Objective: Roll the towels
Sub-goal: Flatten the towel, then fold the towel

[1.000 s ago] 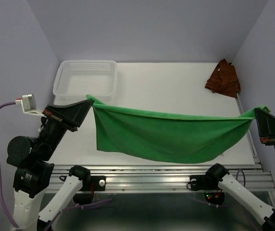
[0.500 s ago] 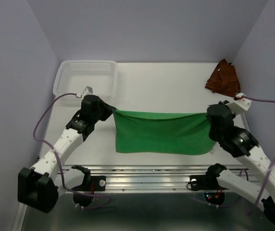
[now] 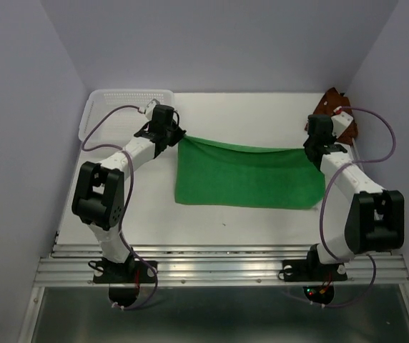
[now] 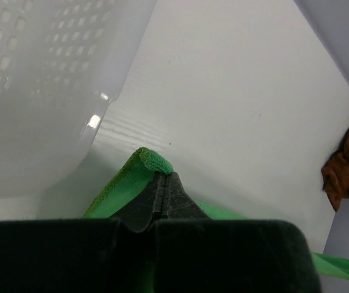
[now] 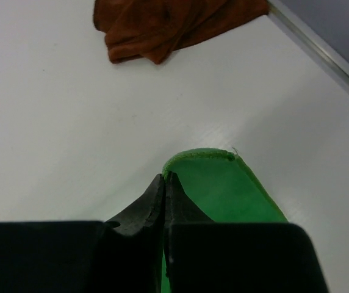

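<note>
Grip at both far corners of the green towel (image 3: 246,179), one corner per tool. On the far left corner, the left tool (image 3: 177,137) pinched fully shut, with a small green fold poking out just past its tips in the left wrist view. On the far right corner, the right tool (image 3: 314,147) clamped shut the same way, rounded hem showing just beyond its tips. Held so, most likely, to keep the far edge taut between the two tools and lay the cloth flat and square before any rolling. Far edge held up above the tabletop (image 3: 262,114) between the tools, the cloth trailing back from them toward the arm bases; near edge flat, far edge dipping a little midway. Contact between the pinched corners and the tabletop: none.

Ahead of the right tool and apart from it, the rust towel (image 3: 331,98), crumpled and untouched, presumably left for afterwards. Just beside the left tool on its outer side, the white basket (image 3: 119,95), near the green corner but not visibly touching it.

Judged an early stage: flattening close to finished, no roll begun on either towel. Next, probably a release of the corners and a fresh pinch along one edge to start the roll. Risk on letting go: corners flopping over and spoiling the flat lay.
</note>
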Controlling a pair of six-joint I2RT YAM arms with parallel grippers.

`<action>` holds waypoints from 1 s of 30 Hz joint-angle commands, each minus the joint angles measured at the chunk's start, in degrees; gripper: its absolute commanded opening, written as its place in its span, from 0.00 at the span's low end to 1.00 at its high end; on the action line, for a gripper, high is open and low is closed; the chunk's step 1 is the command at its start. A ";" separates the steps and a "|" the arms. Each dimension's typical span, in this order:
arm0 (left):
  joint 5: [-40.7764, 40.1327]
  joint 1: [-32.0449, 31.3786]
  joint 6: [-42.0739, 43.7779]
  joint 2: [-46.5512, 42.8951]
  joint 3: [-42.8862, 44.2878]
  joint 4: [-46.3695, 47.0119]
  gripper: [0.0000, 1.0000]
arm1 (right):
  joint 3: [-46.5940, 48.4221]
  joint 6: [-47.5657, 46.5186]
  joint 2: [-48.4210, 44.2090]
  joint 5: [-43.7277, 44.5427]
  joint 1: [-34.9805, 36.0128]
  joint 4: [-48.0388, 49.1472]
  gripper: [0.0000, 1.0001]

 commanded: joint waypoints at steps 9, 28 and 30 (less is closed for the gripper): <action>-5.26 0.76 3.16 10.90 16.21 0.51 0.00 | 16.72 -11.31 19.28 -16.40 -5.96 15.11 0.01; -2.62 -0.56 1.94 1.50 1.20 -1.51 0.00 | 2.22 -9.12 7.16 -16.76 -7.02 10.19 0.01; -2.80 -0.47 1.68 0.45 -0.21 -1.59 0.00 | 1.26 -8.85 5.85 -17.28 -7.02 9.83 0.01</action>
